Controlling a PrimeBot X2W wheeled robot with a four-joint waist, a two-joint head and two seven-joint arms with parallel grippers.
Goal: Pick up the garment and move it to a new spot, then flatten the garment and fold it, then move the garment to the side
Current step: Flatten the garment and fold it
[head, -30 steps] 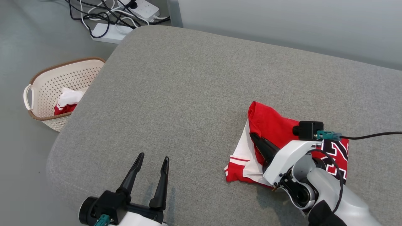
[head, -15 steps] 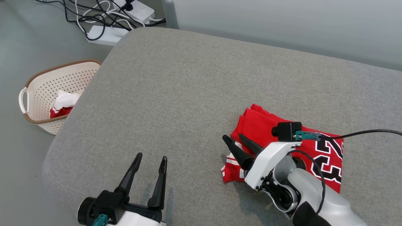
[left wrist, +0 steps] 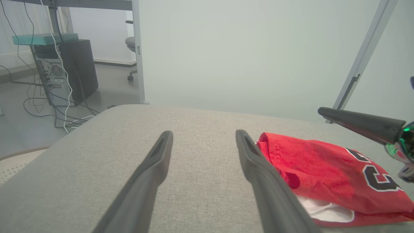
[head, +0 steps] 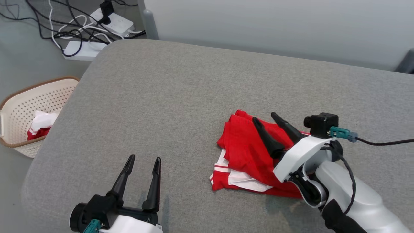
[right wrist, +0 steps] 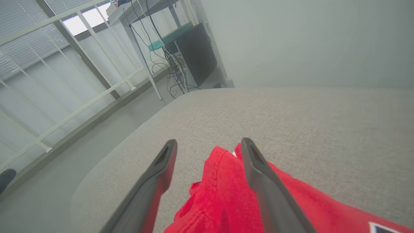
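The garment, a red jersey with white trim and black lettering, lies loosely folded on the grey cushion, toward the cushion's near right part. It looks light, soft and limp. Lifted by a single layer it would likely sag and fall open, so the better hold is a pinch through all layers at the bunched red edge facing the cushion's middle.

The right gripper hangs over that red fold with its jaws spread wide and nothing between them. Whether a fingertip grazes the cloth is hard to tell.

The left gripper is also wide open and empty, over bare cushion near its front edge, well apart from the garment.
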